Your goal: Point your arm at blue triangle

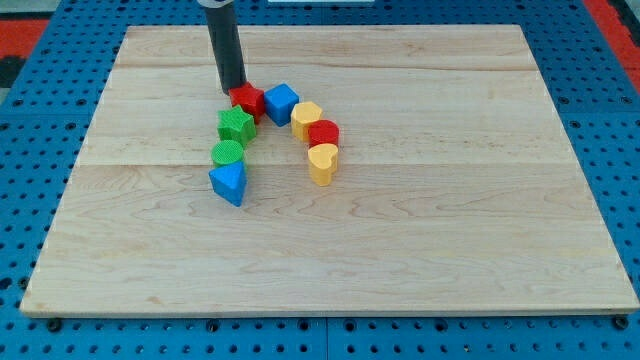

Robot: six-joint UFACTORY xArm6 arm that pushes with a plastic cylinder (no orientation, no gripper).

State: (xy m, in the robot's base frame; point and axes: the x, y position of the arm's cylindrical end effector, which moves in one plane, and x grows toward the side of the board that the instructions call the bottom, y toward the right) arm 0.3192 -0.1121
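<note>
My tip [233, 91], bare and grasping nothing, seemingly touches the red block [248, 101] toward the board's [450, 250] top-left corner, well apart from the blue triangle [229, 183].

Bright, even overhead light; soft short shadows under the blocks and rod; mild sheen on the wooden board [400, 250]; sharp throughout, no blur.
</note>
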